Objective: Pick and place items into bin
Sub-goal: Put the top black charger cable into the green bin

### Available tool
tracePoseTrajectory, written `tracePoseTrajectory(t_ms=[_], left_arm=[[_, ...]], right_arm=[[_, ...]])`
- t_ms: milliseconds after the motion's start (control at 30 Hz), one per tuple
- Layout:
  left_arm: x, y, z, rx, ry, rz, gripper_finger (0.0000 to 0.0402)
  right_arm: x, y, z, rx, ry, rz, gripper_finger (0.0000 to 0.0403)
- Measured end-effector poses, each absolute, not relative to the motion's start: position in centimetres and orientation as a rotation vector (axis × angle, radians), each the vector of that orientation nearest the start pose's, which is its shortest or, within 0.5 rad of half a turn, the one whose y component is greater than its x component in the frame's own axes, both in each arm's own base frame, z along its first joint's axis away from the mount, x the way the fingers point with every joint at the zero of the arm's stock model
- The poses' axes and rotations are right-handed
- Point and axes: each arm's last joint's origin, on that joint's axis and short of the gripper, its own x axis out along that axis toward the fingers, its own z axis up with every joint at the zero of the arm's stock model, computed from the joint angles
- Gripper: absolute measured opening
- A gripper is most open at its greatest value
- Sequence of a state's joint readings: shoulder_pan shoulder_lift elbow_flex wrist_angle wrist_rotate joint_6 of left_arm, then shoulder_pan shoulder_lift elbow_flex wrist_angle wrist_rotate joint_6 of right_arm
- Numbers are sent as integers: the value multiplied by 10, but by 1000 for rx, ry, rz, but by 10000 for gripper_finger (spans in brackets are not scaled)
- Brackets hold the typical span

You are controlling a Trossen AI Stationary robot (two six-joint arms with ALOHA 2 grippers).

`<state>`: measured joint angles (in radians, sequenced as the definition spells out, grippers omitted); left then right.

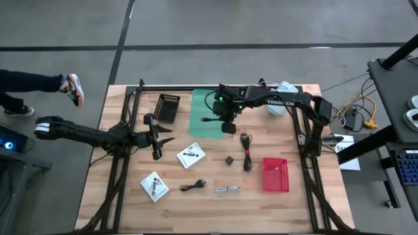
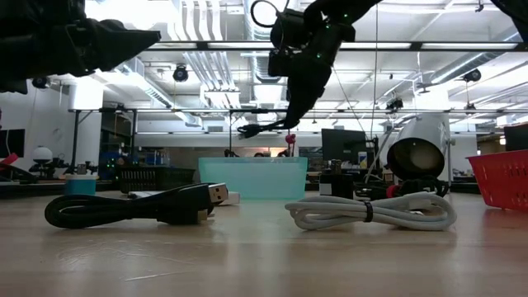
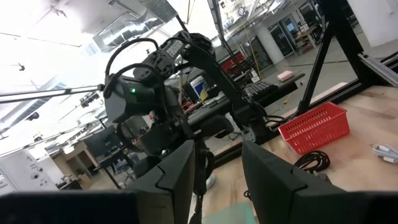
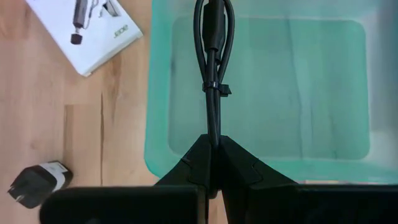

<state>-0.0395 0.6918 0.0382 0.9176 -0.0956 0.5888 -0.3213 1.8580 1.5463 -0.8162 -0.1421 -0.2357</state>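
Note:
My right gripper hangs over the near part of the green bin, shut on a thin black cable bundled with a tie. In the low view the cable sticks out well above the bin. On the wood lie two white packets, a black coiled cable, another black cable, a pale grey cable and a tiny dark cube. My left gripper waits at the table's left, raised and open, nothing between its fingers. My right gripper pinches one end of the bundled black cable between its two fingers. The fingers slant down from above, and the cable sticks out sideways from them, roughly level. It is lifted clear, over the inside of the bin.
A red basket stands at the near right and a black basket left of the bin. A large white cylinder lies at the far right. A person's legs show beyond the table's left edge.

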Motion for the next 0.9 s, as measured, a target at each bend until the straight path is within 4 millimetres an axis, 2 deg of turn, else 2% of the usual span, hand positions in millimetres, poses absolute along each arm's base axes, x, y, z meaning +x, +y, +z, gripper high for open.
tracePoseTrajectory(t_ms=[400,900], left_arm=[[141,-3,196,567,-238,131,118],[142,-3,195,568,-231,133,118]], right_arm=[[383,-138,253,92,1157,7,9],[416,-150,231,143,1322,42,9]])
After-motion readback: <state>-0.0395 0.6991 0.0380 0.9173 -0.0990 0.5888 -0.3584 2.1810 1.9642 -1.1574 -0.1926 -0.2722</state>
